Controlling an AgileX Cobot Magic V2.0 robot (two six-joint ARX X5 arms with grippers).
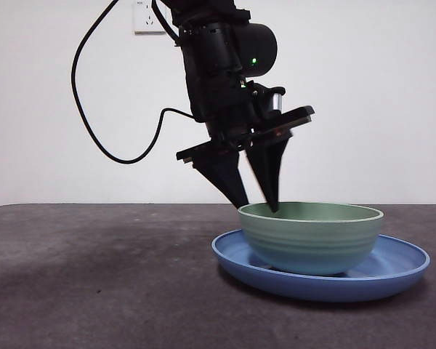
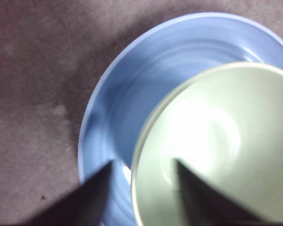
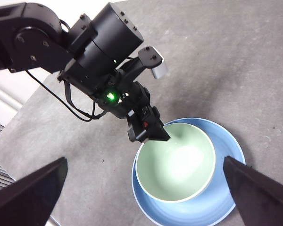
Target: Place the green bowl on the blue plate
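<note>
Resting inside the blue plate [image 1: 400,273] on the desk [image 1: 94,276], the green bowl [image 1: 312,236] sits with the left hand [image 1: 258,202] spread open, straddling its rim; right hand [image 3: 146,197] hovers open above.

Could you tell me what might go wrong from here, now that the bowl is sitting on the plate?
The left gripper straddles the green bowl rim, one jaw inside and one outside, with a gap showing. If it lifts at a slant, a jaw could catch the rim and tip or drag the bowl. The bowl sits off-centre on the blue plate, so a nudge might slide it up the sloping rim.
</note>
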